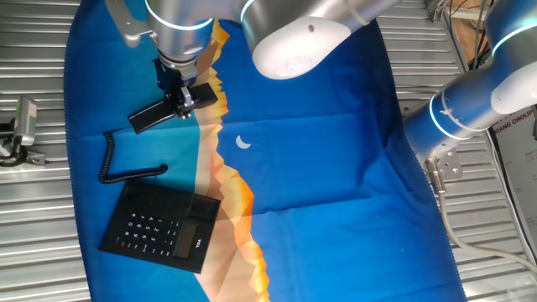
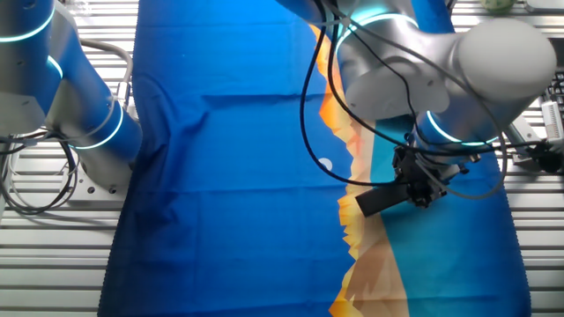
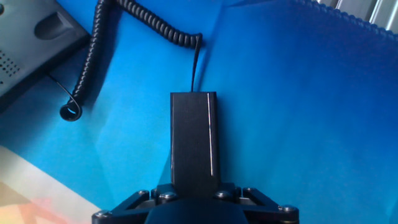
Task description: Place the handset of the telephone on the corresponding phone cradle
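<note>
My gripper is shut on the middle of the black bar-shaped handset, which it holds over the blue cloth. The handset also shows in the other fixed view in my gripper, and in the hand view it runs straight out from my gripper. Its coiled cord trails to the telephone base, which lies nearer the front left. The phone cradle is the plain strip along the base's far side, with nothing on it. A corner of the base shows top left in the hand view.
The blue and orange cloth covers a slatted metal table. A second robot arm stands at the table's side. A small metal fixture sits at the left edge.
</note>
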{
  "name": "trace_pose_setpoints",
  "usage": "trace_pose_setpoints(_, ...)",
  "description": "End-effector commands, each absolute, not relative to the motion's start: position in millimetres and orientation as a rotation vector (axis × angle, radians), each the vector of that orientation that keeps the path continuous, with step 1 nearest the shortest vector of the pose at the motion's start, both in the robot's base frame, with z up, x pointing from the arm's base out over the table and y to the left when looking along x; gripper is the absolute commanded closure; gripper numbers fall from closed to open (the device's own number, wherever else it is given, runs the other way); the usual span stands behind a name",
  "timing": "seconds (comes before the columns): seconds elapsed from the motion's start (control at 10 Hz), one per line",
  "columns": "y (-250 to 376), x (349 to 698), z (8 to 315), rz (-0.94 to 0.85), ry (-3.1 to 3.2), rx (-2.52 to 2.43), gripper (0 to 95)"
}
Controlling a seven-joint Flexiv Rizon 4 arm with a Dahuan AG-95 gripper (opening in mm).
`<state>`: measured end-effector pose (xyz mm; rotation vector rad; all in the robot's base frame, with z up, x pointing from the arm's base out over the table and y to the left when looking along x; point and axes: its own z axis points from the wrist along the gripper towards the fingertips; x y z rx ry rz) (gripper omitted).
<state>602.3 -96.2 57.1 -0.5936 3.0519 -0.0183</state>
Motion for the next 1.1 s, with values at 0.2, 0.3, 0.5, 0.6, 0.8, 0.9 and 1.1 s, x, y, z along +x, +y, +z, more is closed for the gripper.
trace_pose_setpoints(0.2,-94,601,64,-0.02,3.065,-0.575,95.0)
trace_pose_setpoints(0.3,-94,601,66,-0.019,3.073,-0.568,95.0)
trace_pose_setpoints(0.5,-91,603,70,-0.018,3.095,-0.545,95.0)
trace_pose_setpoints(0.6,-90,605,72,-0.015,3.118,-0.526,95.0)
trace_pose_setpoints(0.8,-89,608,75,-0.022,3.148,-0.504,95.0)
trace_pose_setpoints(0.9,-89,610,75,-0.025,3.162,-0.49,95.0)
trace_pose_setpoints(1.1,-88,611,76,-0.034,3.2,-0.45,95.0)
